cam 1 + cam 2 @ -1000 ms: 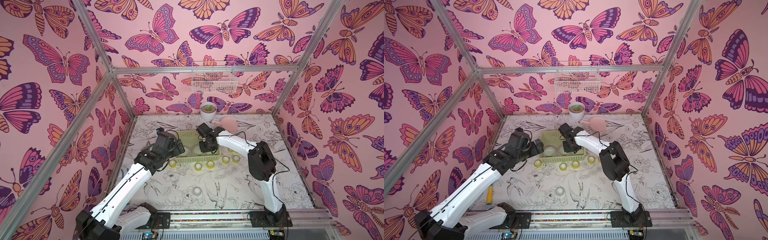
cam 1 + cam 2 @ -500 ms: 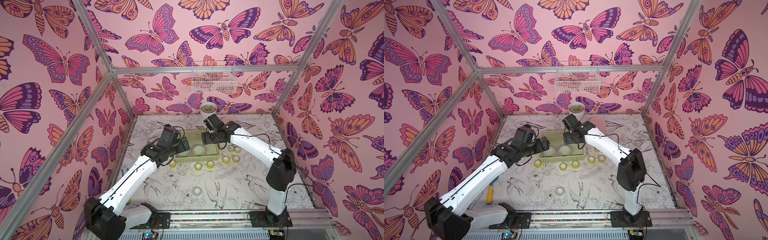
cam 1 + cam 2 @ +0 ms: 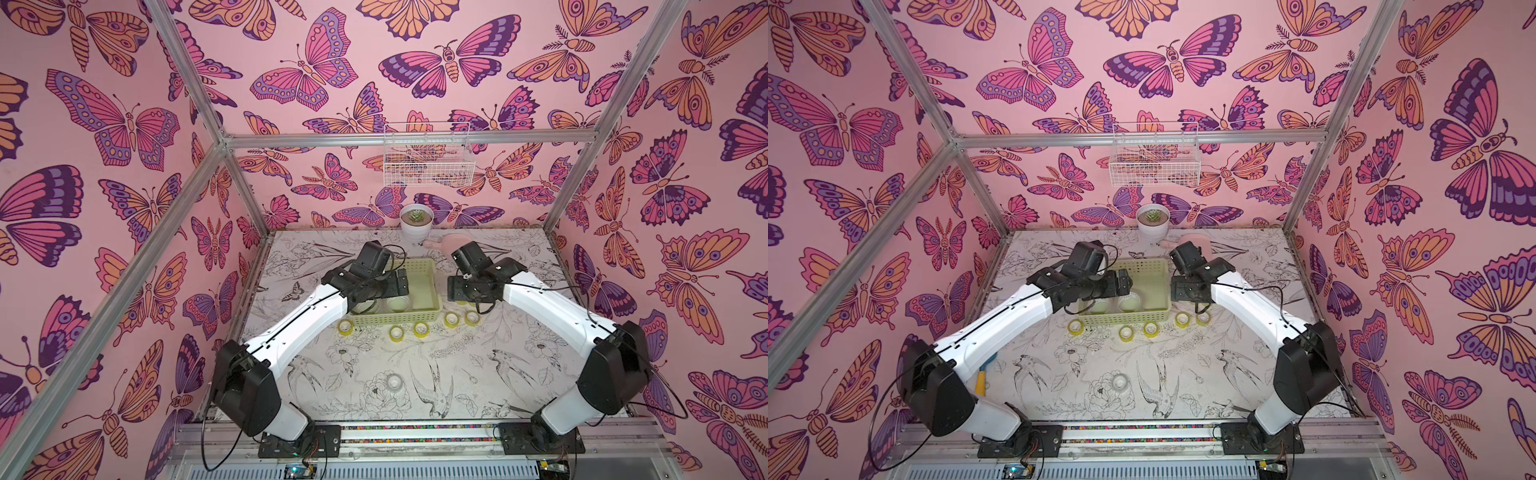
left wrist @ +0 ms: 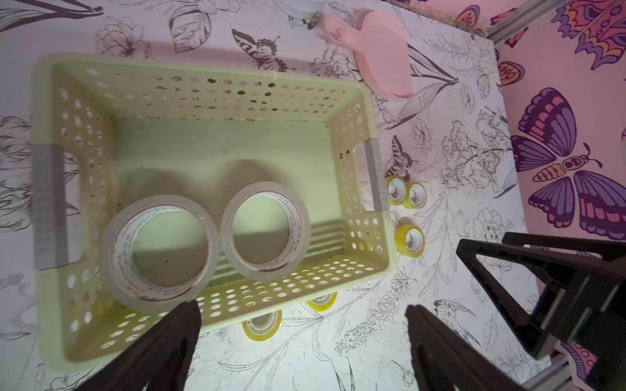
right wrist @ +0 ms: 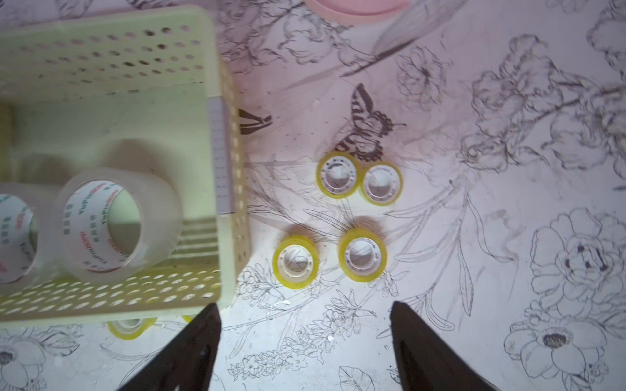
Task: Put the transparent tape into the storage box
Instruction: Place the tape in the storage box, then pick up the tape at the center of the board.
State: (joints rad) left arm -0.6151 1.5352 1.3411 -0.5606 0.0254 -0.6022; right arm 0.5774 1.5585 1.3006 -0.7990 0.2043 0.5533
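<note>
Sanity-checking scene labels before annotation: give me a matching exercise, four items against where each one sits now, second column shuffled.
Things:
1. wide clear rolls
2. small colourless roll
3. white wire basket
4. pink scoop

Places:
a. hung on the back wall
b. inside the storage box
c. alone on the table, apart from the box
d. on the table beside the plant pot

Pairs: 1-b, 2-c, 3-a, 4-d.
</note>
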